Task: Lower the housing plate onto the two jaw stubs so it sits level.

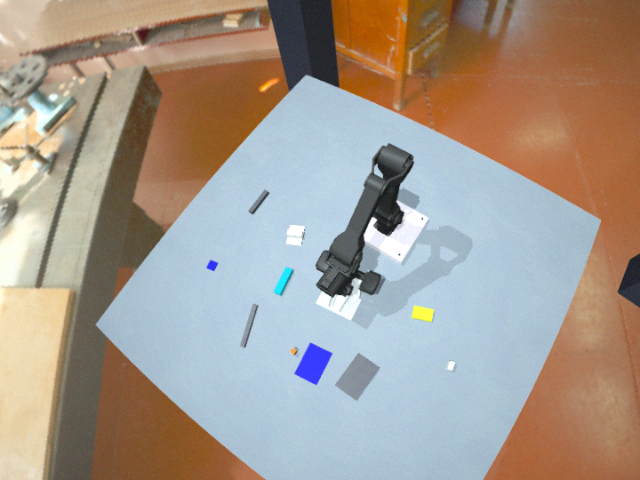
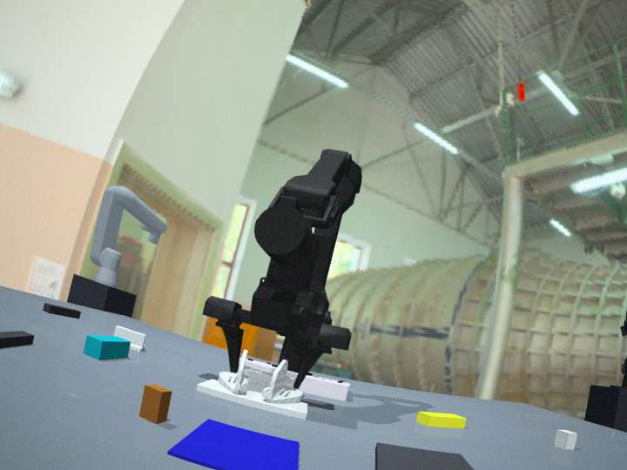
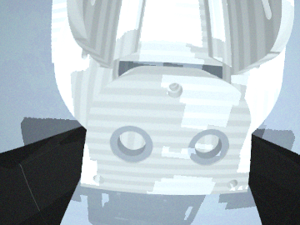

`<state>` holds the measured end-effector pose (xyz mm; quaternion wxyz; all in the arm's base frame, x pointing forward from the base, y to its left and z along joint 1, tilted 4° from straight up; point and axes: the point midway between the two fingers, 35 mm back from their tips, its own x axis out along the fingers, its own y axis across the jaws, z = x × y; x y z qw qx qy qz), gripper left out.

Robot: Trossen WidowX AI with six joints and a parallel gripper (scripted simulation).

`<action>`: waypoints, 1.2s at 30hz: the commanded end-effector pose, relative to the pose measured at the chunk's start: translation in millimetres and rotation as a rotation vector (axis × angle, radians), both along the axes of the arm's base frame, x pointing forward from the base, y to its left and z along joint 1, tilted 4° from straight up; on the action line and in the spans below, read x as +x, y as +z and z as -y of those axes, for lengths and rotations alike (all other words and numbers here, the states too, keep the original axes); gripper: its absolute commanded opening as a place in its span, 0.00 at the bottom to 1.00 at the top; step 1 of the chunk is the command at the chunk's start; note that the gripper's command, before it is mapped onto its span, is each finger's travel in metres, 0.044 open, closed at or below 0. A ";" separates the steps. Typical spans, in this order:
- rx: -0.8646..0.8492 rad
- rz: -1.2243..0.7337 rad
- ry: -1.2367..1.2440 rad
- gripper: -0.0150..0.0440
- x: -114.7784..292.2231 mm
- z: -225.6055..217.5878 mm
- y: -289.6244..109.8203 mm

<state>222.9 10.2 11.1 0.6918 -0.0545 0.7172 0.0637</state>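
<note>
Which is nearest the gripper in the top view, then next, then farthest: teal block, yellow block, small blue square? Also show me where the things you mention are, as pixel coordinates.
1. Teal block [image 1: 284, 281] [image 2: 106, 347]: just left in the image.
2. Yellow block [image 1: 422, 313] [image 2: 441, 419]: right.
3. Small blue square [image 1: 212, 265]: far left.

Bright light; arm [image 1: 356, 221] [image 2: 303, 263] throws soft shadow rightward across tabletop [image 1: 206, 309] [image 2: 50, 394]; wrist view washed out on white plate [image 3: 167, 167], striped with grey bands; backgrounds blurry, jagged-edged.

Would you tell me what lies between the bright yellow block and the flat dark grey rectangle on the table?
In the top view, only bare tabletop separates the yellow block from the grey rectangle.
</note>
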 end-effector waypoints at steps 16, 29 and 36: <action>0.000 0.000 0.000 1.00 0.1 0.0 -0.1; 0.000 0.000 0.000 1.00 1.2 0.0 6.2; 0.002 -0.002 0.000 1.00 2.0 0.6 71.1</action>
